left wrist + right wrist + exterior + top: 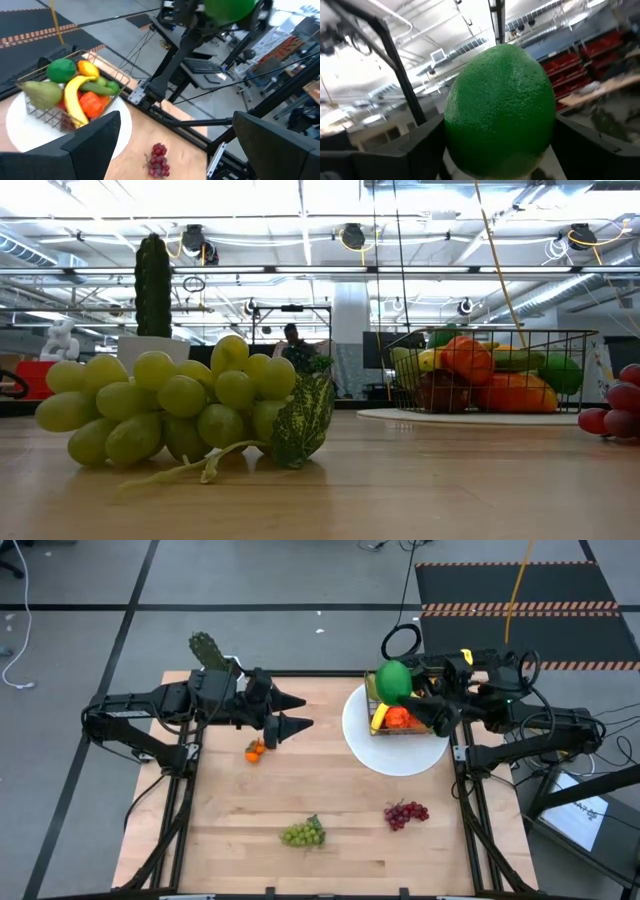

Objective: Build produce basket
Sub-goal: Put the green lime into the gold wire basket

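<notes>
Right wrist view puts the lime (500,110) square between my own fingers (422,145), filling the frame; my right gripper (418,703) is clamped on it, jaws held wide by its girth. From above, the lime rides over the far-left corner of the basket (437,736), which sits on the white plate (372,750) at my right side of the table, already holding a banana (74,100), a pear (41,93), an orange piece and other produce. So the drop I judge comes next is long: straight down and a little inward, over the rim. My left gripper (300,712) hangs with its fingers apart, empty, above the table's left half, just beyond the small oranges (255,750). Farther toward the front edge lie the green grapes (303,833) and the purple grapes (405,813), the purple bunch nearer my right arm, the green nearer my left.
</notes>
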`<action>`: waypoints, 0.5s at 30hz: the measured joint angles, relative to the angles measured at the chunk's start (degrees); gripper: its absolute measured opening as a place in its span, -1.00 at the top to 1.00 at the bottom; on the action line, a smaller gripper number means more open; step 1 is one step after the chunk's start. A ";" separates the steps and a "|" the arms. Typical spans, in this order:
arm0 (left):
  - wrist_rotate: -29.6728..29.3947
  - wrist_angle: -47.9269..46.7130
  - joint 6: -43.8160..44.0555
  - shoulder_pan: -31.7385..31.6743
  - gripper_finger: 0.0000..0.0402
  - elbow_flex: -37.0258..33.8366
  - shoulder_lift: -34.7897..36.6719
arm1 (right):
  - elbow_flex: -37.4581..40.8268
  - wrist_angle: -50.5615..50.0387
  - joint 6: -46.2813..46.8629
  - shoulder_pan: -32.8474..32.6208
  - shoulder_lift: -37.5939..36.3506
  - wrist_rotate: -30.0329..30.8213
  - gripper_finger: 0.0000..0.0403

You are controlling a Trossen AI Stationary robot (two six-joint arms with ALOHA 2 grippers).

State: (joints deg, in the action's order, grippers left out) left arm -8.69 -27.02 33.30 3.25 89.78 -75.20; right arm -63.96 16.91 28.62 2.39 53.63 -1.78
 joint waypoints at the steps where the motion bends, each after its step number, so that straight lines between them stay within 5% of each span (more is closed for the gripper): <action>1: 0.16 0.65 -0.01 0.00 -0.91 0.00 0.00 | 0.00 -0.02 -1.89 0.00 0.02 0.02 -0.54; 15: 1.31 3.29 0.00 0.00 -0.91 0.00 0.00 | 0.00 -3.07 -31.11 0.00 -0.01 0.25 -0.54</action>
State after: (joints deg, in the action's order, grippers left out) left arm -7.38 -23.73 33.30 3.24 89.78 -75.20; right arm -63.96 13.83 -2.49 2.39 53.63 -1.53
